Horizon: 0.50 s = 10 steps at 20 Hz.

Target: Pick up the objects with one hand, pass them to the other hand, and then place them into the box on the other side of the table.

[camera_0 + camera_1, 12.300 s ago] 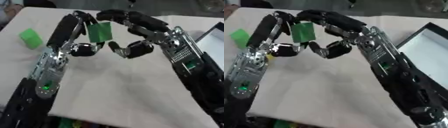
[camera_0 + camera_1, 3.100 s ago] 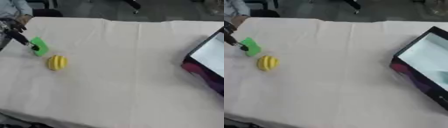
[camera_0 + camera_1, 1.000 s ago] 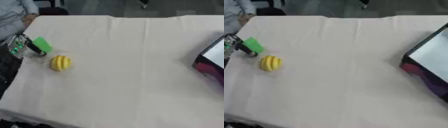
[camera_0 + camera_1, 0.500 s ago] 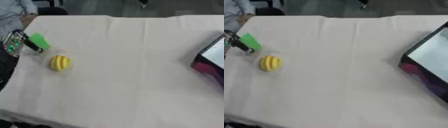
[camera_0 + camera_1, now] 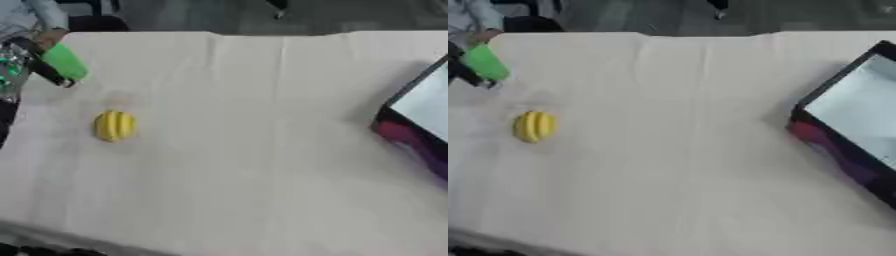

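A green block (image 5: 66,61) hangs just above the table's far left corner, with dark fingers (image 5: 48,73) of my left hand (image 5: 12,65) curled on its near side. Only part of that hand shows, at the left edge of both views. A yellow ridged ball (image 5: 115,125) lies on the white cloth a little nearer than the block, apart from the hand. At the right edge stands the open box (image 5: 826,141), dark-rimmed with a pale inside and a magenta side wall. My right hand shows in no view.
A white cloth (image 5: 254,150) covers the table, creased down the middle. A person's sleeve and hand (image 5: 42,30) show at the far left corner, close behind the green block. The table's front edge runs along the lower left.
The green block has risen off the cloth and moved toward the far left corner with my left hand. The yellow ball and the box have stayed put.
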### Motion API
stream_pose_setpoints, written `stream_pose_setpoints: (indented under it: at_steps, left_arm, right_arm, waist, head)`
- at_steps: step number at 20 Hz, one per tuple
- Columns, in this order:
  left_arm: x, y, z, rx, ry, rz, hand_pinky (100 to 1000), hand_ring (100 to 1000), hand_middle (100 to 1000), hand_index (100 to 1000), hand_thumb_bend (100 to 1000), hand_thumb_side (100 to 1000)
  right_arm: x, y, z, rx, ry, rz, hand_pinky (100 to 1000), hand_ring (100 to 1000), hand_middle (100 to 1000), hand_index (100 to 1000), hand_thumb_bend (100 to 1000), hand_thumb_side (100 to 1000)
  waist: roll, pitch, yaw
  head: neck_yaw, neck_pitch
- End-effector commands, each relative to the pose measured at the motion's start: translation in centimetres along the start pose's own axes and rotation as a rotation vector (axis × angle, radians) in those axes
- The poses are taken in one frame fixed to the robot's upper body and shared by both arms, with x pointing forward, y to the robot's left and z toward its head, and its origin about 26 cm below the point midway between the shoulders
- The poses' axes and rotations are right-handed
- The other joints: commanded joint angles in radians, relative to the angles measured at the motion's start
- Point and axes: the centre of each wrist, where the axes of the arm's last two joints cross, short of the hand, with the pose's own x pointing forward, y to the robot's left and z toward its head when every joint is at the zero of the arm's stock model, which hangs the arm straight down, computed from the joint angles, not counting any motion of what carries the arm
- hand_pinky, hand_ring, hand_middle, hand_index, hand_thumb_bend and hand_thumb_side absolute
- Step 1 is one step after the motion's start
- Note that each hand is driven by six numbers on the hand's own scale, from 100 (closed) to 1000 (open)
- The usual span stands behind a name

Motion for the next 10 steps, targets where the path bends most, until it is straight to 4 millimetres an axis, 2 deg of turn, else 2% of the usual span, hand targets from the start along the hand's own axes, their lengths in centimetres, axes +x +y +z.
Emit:
stream_pose_setpoints:
  at_steps: [1, 5, 10]
  left_arm:
    - [0.8, 2.9, 1.3, 0.068, -0.084, -0.031, 843, 797, 727, 623, 361, 100]
    - [3.1, 2.4, 2.6, 0.07, -0.227, -0.05, 834, 787, 719, 628, 329, 100]
    - [6.2, 0.4, 4.4, 0.061, -0.443, -0.029, 815, 773, 707, 629, 282, 100]
  right_arm:
    - [1.4, -0.3, -0.7, 0.024, -0.034, 0.016, 1000, 1000, 1000, 1000, 100, 526]
    - [2.0, 0.3, -1.6, 0.058, -0.058, -0.002, 1000, 1000, 1000, 1000, 100, 526]
    - [3.5, 1.9, -3.6, 0.155, -0.118, -0.011, 1000, 1000, 1000, 1000, 100, 500]
  waist:
    - [-0.017, -0.043, 0.004]
    - [-0.024, -0.056, 0.012]
    - [-0.033, -0.072, 0.025]
  head:
    - [-0.023, 0.006]
    - [-0.036, 0.012]
    - [-0.059, 0.021]
